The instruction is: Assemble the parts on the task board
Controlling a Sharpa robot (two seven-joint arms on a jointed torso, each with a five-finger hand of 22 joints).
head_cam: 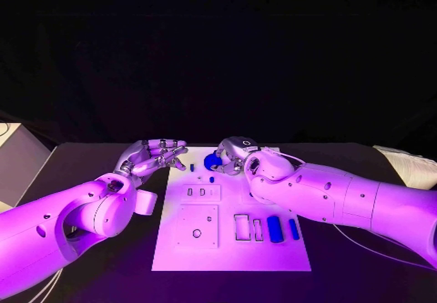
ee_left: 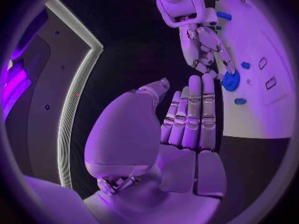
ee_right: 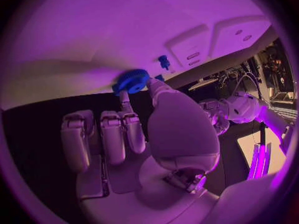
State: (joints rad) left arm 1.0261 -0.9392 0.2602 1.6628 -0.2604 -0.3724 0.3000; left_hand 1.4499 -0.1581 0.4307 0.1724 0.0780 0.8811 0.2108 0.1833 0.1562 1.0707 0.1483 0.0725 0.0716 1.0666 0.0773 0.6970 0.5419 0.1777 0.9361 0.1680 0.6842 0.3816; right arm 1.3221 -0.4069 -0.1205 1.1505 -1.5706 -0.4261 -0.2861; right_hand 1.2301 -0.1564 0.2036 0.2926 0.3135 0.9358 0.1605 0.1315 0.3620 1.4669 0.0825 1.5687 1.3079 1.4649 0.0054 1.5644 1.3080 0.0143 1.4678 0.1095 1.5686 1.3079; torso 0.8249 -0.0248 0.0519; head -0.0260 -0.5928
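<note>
Fingertips of the right hand (head_cam: 235, 153) are pressed on a blue gear (head_cam: 213, 161) at the task board (head_cam: 182, 252)'s far edge, while the left hand (head_cam: 151, 158) is held empty, fingers loosely spread.

A black table (head_cam: 364, 252) spans the lower frame; a pale cloth-like thing (head_cam: 410, 165) lies at its right edge.

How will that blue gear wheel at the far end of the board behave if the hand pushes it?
The blue gear wheel looks rigid and small, so probably light. Being round, it may roll if tipped on edge. Its toothed rim should give the right hand, touching it, fair grip.
</note>
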